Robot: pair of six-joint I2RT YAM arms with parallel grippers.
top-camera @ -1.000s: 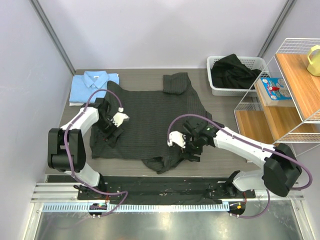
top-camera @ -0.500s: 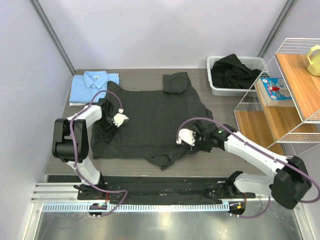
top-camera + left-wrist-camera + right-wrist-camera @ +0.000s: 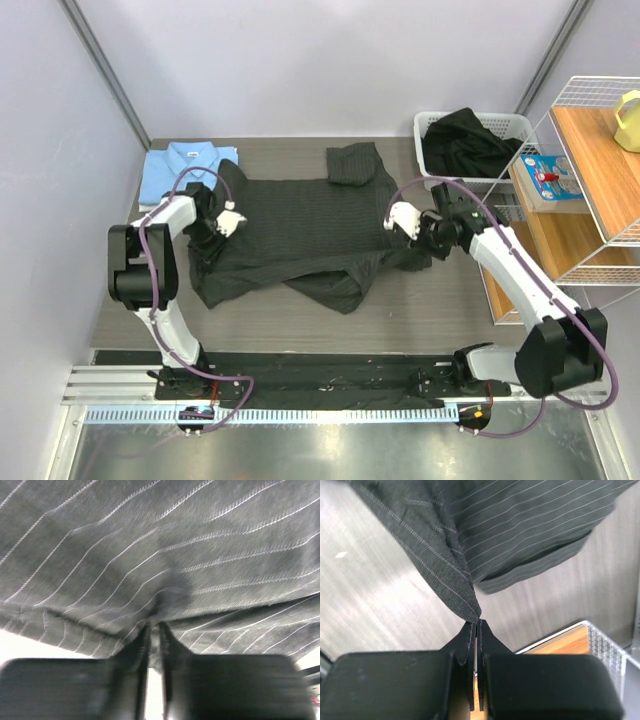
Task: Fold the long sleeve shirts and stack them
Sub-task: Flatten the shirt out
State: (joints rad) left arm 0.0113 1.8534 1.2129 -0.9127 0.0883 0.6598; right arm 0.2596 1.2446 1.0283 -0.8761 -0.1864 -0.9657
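Your left arm stands folded at the left side of the table (image 3: 440,300), with its elbow near the table's left edge. The left gripper (image 3: 224,222) sits at the left edge of the pinstriped shirt (image 3: 300,220). In the left wrist view its fingers are pressed together on a pinch of the striped cloth, which rises into a small peak at the tips.

Your right arm reaches far from its base along the right side and then bends inward. The right gripper (image 3: 402,218) is at the right edge of the same shirt. In the right wrist view the two fingers are clamped on a corner of the dark cloth, with the grey table top behind it.

The pinstriped shirt lies in the middle of the table, wide at its far part and crumpled at its near edge. The light blue shirt (image 3: 185,168) lies folded in the far left corner, near the dark one; you cannot tell if they touch.

The left wrist view is almost filled with cloth and is blurred low down, so which part of the shirt is held is not clear. The white basket (image 3: 422,160) at the far right holds a dark cloth, but its kind is hard to make out. The wire shelf (image 3: 600,235) is cut off by the right edge.
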